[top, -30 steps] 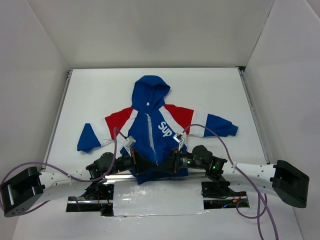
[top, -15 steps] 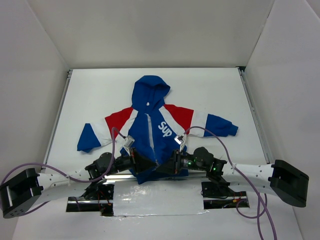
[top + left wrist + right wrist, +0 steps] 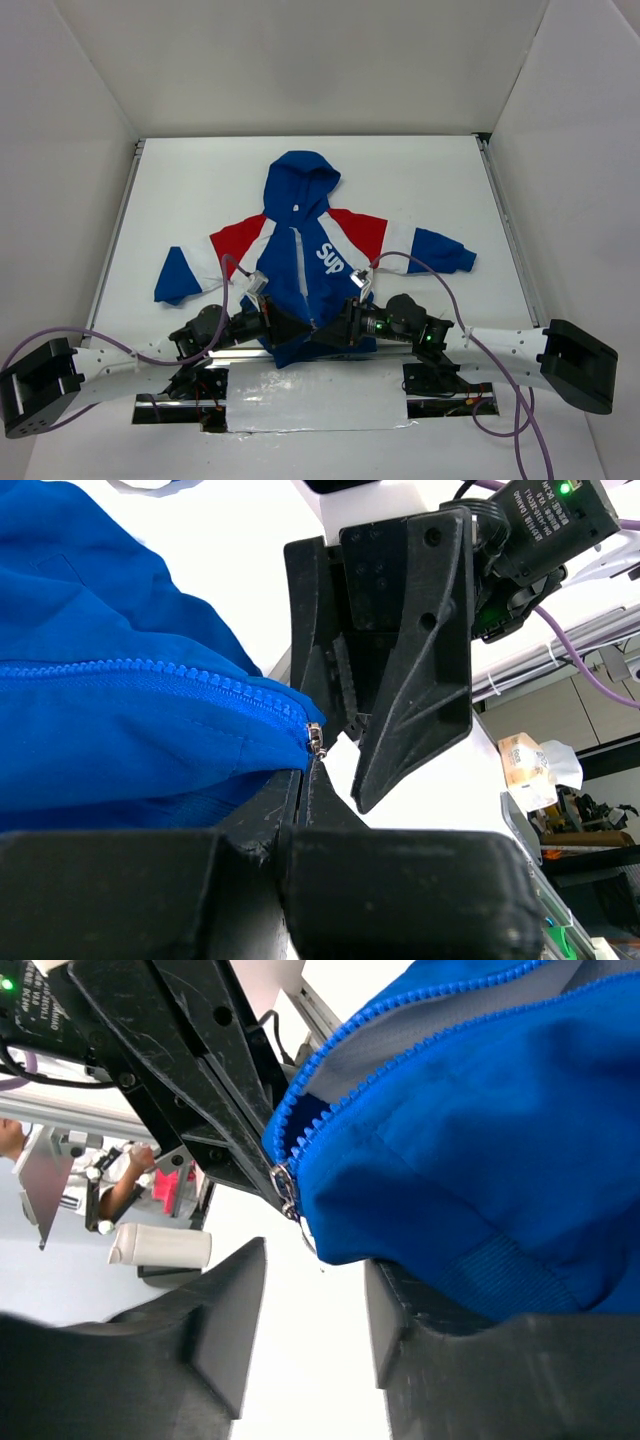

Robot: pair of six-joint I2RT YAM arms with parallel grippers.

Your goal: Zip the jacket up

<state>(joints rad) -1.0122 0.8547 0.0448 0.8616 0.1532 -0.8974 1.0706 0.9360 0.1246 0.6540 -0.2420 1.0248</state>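
Top external view: a small royal blue hooded jacket with red shoulders and white stripes (image 3: 300,262) lies flat in the middle of the white bench (image 3: 430,180). Its hood points to the far side, its hem lies at the near side, and its sleeves spread out to the left and right. White lettering runs down the chest just right of the front zipper (image 3: 299,262). Both arms reach in from the near edge and meet at the near hem, where the zipper ends. The left gripper (image 3: 286,325) is on the left of that spot and the right gripper (image 3: 338,325) is on the right, with their tips close together.

From the left wrist, the blue fabric and its row of blue zipper teeth (image 3: 150,670) run straight into the left gripper's black jaws. These are clamped shut on the jacket's hem edge. A small silver metal piece (image 3: 317,742) sits at the zipper's bottom end, right at the jaw tips. The right gripper stands just beyond it, facing in.

From the right wrist, the right gripper's jaws stand partly apart, with bare white bench showing between its two black fingers (image 3: 225,1330). Nothing is pinched between them. The corner of the hem and the silver piece hang just past the gap. The right-hand finger lies against the ribbed blue hem, though actual contact is hard to judge. Two rows of teeth spread apart from the zipper's bottom end, with grey lining showing between them.
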